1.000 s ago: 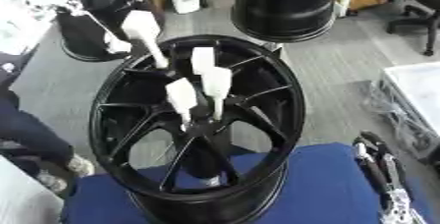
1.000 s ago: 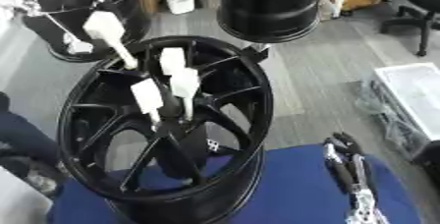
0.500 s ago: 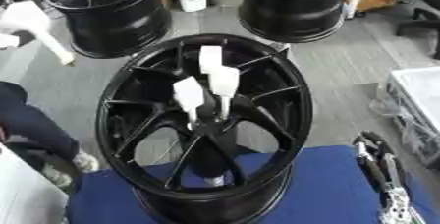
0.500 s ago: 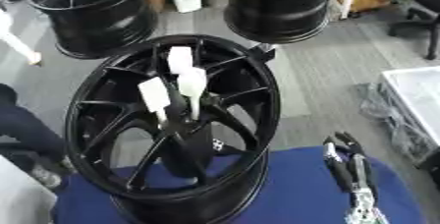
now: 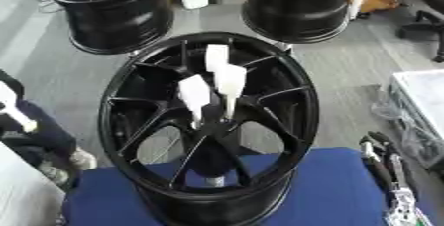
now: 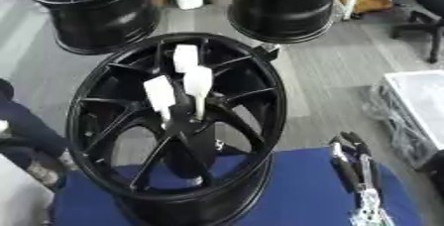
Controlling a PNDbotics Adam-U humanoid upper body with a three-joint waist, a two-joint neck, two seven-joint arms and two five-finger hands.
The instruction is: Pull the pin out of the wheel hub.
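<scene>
A large black spoked alloy wheel hub (image 5: 208, 121) lies flat on the near blue-covered table (image 5: 321, 190), its open face turned up toward the camera. Three white flat-headed pins (image 5: 229, 82) stick up from its centre, close together, one behind the other two. To the right of the hub, the robot's black and silver right hand (image 6: 357, 180) is held just above the table. Behind, on the floor, stand two more black wheel rims (image 5: 108, 9), left and right.
</scene>
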